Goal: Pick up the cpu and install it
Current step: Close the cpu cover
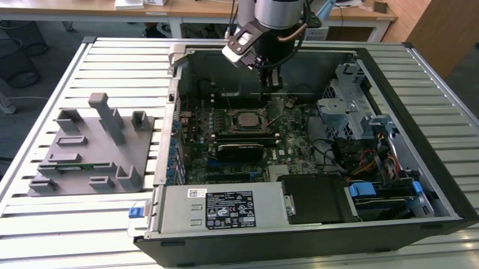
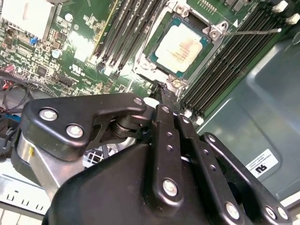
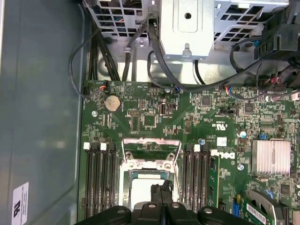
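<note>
The cpu lies flat in its socket in the middle of the motherboard, silver top up. Both wrist views show the cpu seated inside the metal socket frame. The socket's thin lever sticks out to one side, and its load plate is swung open. My gripper hangs inside the case just beyond the socket, above the board. Its fingers are shut together with nothing between them, and the tips stand apart from the chip, over its edge.
The open computer case lies on a slatted metal table. Memory slots flank the socket. A drive cage with cables is at the exterior view's right, the power supply at the front. A grey fixture block stands at the left.
</note>
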Controlling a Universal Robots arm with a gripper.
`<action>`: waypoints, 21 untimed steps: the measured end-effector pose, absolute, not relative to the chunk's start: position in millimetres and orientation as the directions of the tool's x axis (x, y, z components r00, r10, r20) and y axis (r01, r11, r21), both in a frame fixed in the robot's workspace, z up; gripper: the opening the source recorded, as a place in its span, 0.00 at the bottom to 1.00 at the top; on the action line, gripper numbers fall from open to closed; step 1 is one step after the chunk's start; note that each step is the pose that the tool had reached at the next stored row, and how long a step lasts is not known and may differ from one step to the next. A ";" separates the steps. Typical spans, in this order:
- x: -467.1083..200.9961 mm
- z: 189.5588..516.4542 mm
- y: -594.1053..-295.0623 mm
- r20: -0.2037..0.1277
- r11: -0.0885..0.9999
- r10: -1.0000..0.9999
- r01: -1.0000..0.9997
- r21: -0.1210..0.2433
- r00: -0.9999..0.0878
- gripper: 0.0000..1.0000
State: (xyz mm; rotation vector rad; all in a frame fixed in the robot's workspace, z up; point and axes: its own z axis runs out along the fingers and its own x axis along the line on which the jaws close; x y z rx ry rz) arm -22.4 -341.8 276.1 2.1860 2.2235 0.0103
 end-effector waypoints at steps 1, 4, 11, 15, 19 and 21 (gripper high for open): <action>-21.4 276.1 -341.8 -0.012 0.017 1.000 1.000 0.021 -0.017 0.11; -18.8 276.1 -341.8 -0.012 0.017 1.000 1.000 0.021 -0.017 0.11; -13.2 276.0 -341.8 -0.012 0.017 1.000 1.000 0.021 -0.017 0.11; -8.0 275.9 -341.8 -0.012 0.017 1.000 1.000 0.021 -0.017 0.11; -2.7 275.8 -341.8 -0.012 0.017 1.000 1.000 0.021 -0.017 0.11; 0.1 275.7 -341.8 -0.012 0.017 1.000 1.000 0.021 -0.017 0.11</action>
